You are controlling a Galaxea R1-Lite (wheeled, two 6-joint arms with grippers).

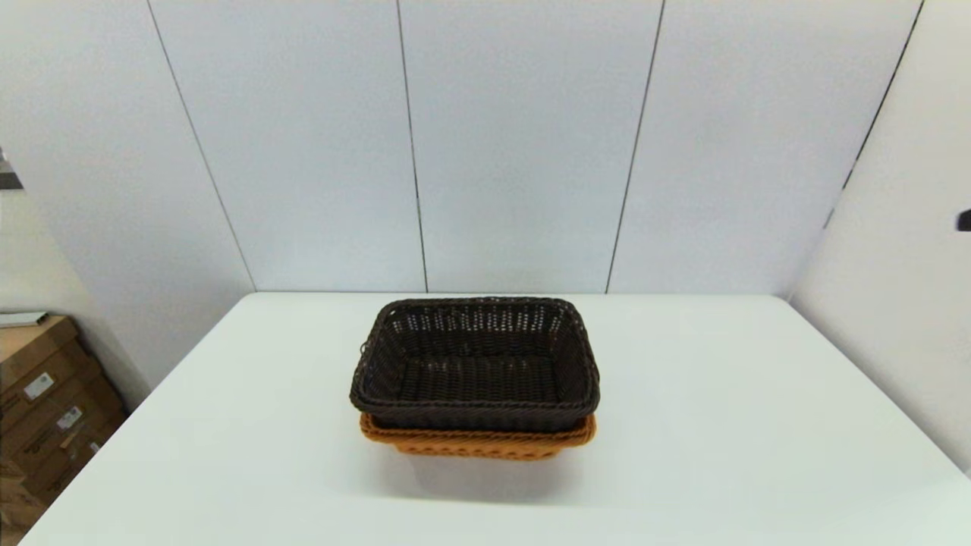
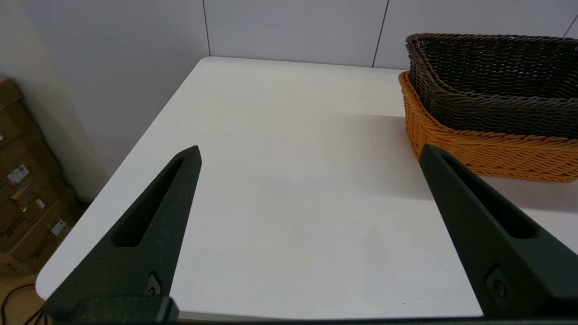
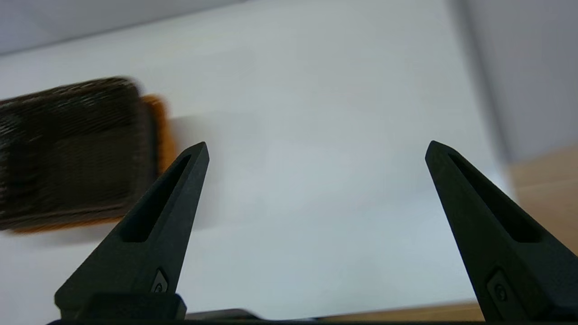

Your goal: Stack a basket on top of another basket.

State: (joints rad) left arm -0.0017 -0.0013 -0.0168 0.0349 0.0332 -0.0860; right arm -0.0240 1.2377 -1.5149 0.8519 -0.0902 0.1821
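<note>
The dark brown basket [image 1: 476, 364] sits nested on top of the orange-tan basket [image 1: 478, 442] at the middle of the white table [image 1: 758, 425]. Only the lower one's rim and front wall show beneath it. In the left wrist view the dark basket [image 2: 496, 81] rests in the orange one [image 2: 478, 149], beyond and to one side of my left gripper [image 2: 309, 153], which stands open over bare table. My right gripper [image 3: 316, 149] is open too, empty, away from the stacked dark basket [image 3: 72, 149] and orange rim [image 3: 160, 131]. Of my arms, only the right gripper's tip shows in the head view.
Cardboard boxes [image 1: 45, 409] stand on the floor off the table's left edge. White wall panels close the back and the right side. The table's left edge [image 2: 113, 180] runs near my left gripper.
</note>
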